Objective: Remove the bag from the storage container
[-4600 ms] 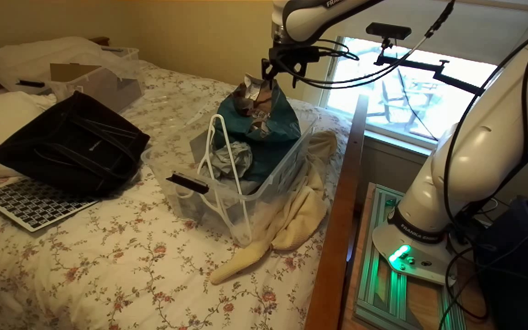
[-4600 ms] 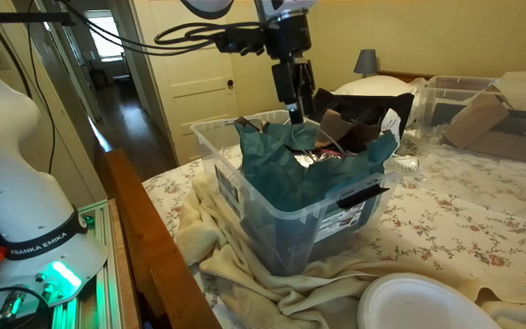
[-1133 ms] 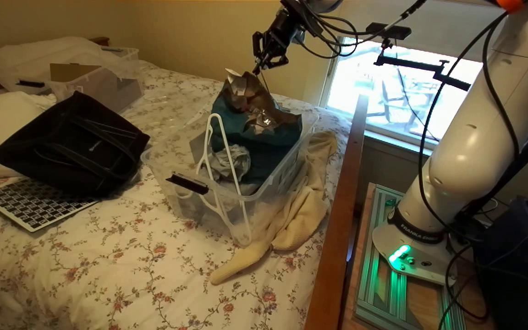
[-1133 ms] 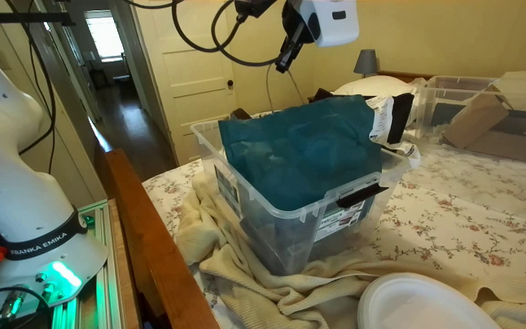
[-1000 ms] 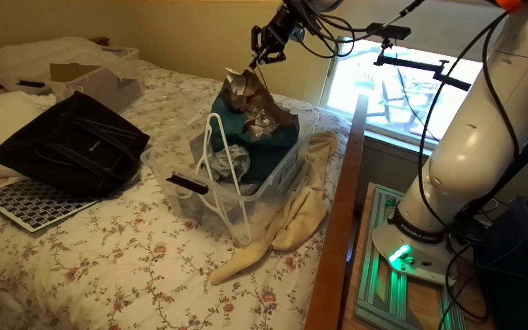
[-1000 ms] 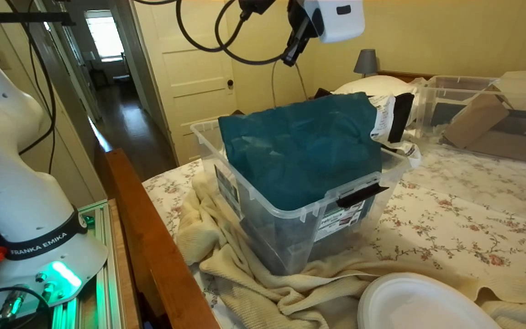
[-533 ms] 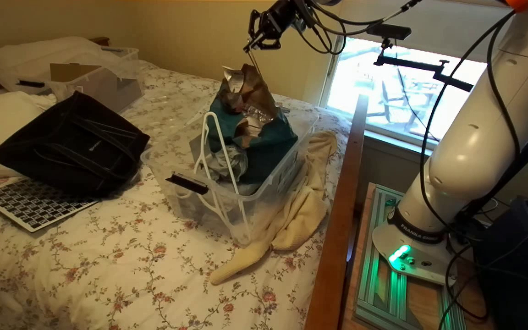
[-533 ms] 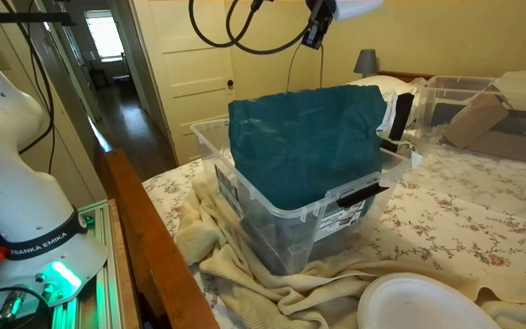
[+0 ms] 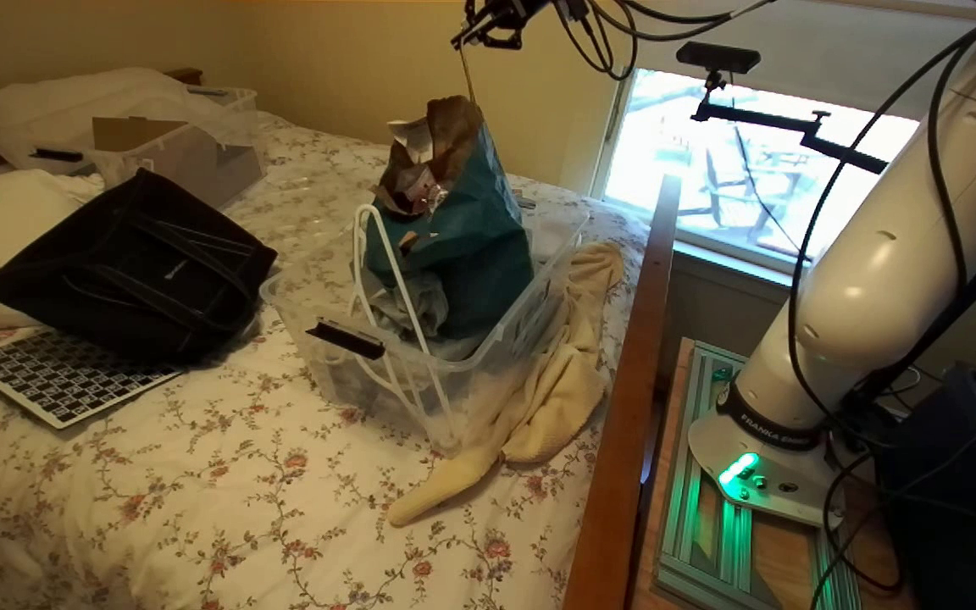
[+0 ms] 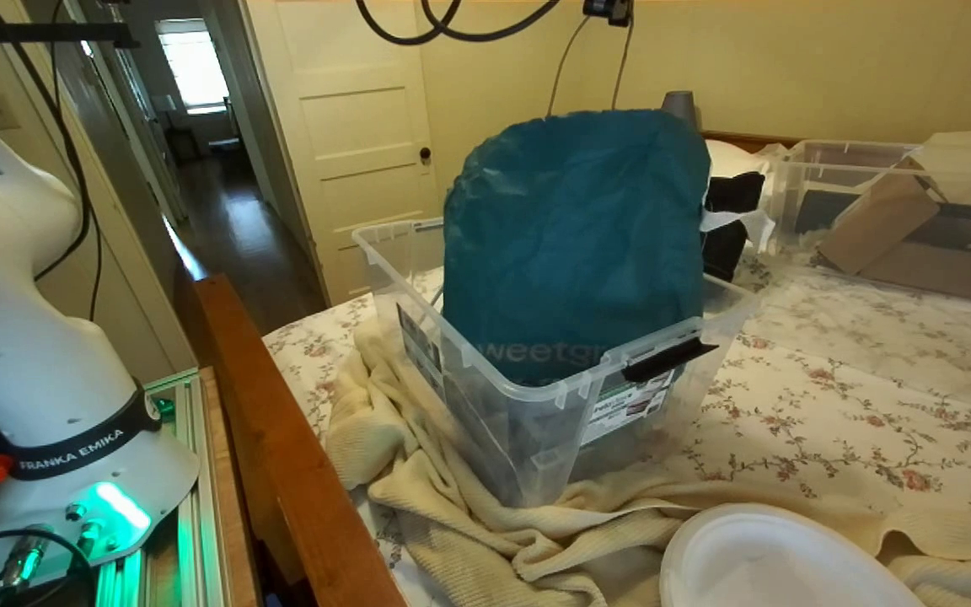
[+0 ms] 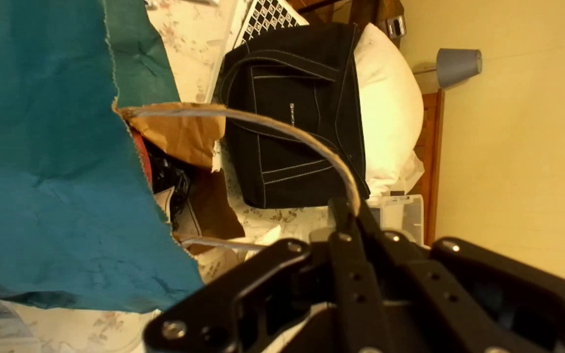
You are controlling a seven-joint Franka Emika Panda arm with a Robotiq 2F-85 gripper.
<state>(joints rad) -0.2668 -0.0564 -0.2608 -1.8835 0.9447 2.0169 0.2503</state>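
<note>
Yellow wall behind, my pincer pinches the teal paper bag's tan string; this lift, I guess, must next clear the see-through plastic box.

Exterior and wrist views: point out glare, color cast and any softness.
In an exterior view, the window is washed out; in an exterior view, the hallway window glares nearly white; in the wrist view, the wall looks strongly yellow, the hand dark, its nearest parts apparently soft.

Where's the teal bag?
In an exterior view, the teal bag is near centre, right of the black tote, lower part inside the bin; in the wrist view the gripper pinches its handle.
</note>
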